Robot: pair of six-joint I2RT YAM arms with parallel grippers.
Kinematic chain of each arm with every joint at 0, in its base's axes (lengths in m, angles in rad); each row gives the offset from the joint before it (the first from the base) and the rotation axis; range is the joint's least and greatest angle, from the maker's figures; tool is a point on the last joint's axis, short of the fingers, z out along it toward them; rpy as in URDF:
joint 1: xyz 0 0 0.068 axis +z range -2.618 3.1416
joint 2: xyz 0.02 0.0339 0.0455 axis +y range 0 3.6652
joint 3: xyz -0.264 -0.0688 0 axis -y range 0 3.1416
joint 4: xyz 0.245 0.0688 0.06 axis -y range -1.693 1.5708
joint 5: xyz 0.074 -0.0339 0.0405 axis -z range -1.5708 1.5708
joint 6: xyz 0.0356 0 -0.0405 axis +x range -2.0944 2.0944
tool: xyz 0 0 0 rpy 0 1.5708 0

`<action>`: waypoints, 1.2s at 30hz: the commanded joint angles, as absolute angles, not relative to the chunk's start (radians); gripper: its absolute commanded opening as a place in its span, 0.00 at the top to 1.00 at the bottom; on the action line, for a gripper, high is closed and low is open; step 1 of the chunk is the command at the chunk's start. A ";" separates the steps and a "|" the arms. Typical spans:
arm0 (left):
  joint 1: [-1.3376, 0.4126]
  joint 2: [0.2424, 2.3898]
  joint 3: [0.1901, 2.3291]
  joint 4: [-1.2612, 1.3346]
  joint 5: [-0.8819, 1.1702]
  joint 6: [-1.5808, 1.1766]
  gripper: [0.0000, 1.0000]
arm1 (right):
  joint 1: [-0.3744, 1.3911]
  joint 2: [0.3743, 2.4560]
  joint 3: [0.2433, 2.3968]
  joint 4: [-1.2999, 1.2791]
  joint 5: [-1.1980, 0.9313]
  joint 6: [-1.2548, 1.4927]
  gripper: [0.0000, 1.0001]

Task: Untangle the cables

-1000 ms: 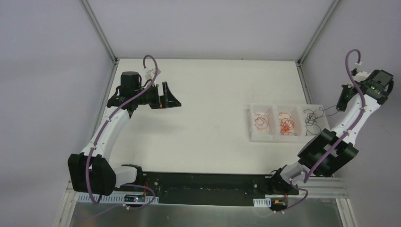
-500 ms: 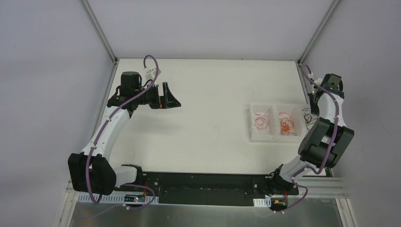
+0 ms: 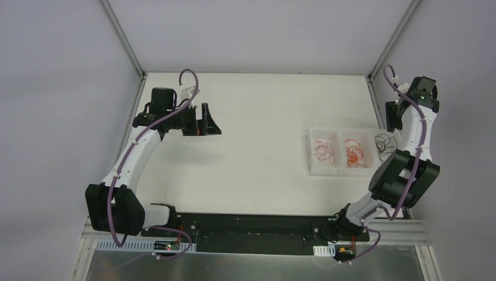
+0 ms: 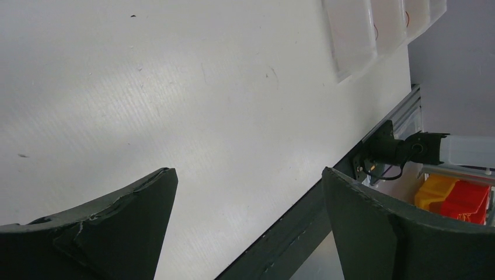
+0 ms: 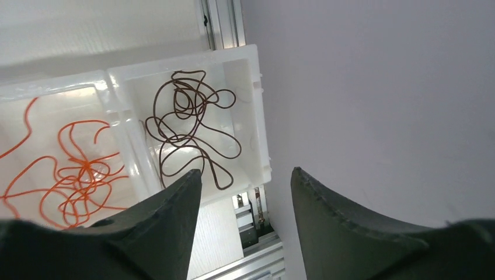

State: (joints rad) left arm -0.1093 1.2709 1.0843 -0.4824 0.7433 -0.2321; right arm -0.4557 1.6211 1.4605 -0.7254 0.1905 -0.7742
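Seemingly this is the drop-off end of one sorting round. The right gripper (image 5: 245, 175) hangs over the end compartment of the white plastic three-compartment tray (image 5: 257, 105), its jaws parted with nothing between them. The thin, curly black wire (image 5: 190, 116) lies loose on that compartment's floor, below and just ahead of the fingertips. Its nearest loop runs well below the tip of one finger, not touching it.

Off to the side of that same finger, in the neighbouring compartment, sits a bunch of thin red-orange wires (image 5: 82, 175), their loops crossing one another in a knot-like cluster. A further few red-orange strands (image 3: 323, 149) lie one compartment farther from the gripper.

The left gripper (image 4: 248, 172) is spread wide and empty above the bare white table top (image 3: 263, 117), with the tray and all the wires well away, far beyond its fingertips.

I judge the task well along, though the orange cluster may need separating. The next move calls for moving the right fingers away, already well clear of the black loops. Any further pinch should take a single orange strand at the cluster's edge, not the whole bunch.
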 commanded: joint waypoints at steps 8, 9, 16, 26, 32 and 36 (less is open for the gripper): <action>-0.008 1.331 1.315 -0.781 0.653 -0.130 0.01 | -0.317 1.540 1.870 -1.140 -0.050 -0.613 0.21; 0.025 1.351 1.351 -0.817 0.651 -0.120 0.01 | -0.286 1.539 1.896 -1.160 -0.081 -0.583 0.19; 0.167 1.425 1.546 -0.927 0.555 -0.020 0.01 | -0.023 1.510 1.804 -1.045 -0.177 -0.379 0.01; 0.158 1.425 1.335 -0.910 0.451 0.003 0.01 | 0.299 1.534 1.439 -0.706 -0.186 -0.111 0.01; 0.146 1.439 1.195 -0.829 0.448 -0.062 0.01 | 0.348 1.490 1.299 -0.646 -0.177 -0.110 0.01; 0.136 1.444 1.214 -0.826 0.449 -0.072 0.01 | 0.348 1.447 1.271 -0.637 -0.170 -0.103 0.01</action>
State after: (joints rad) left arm 0.1493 1.4498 1.1957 -0.8673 0.4568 -0.0452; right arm 0.3519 1.5341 1.2781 -0.6975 -0.1795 -0.1387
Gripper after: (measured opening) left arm 0.990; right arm 0.993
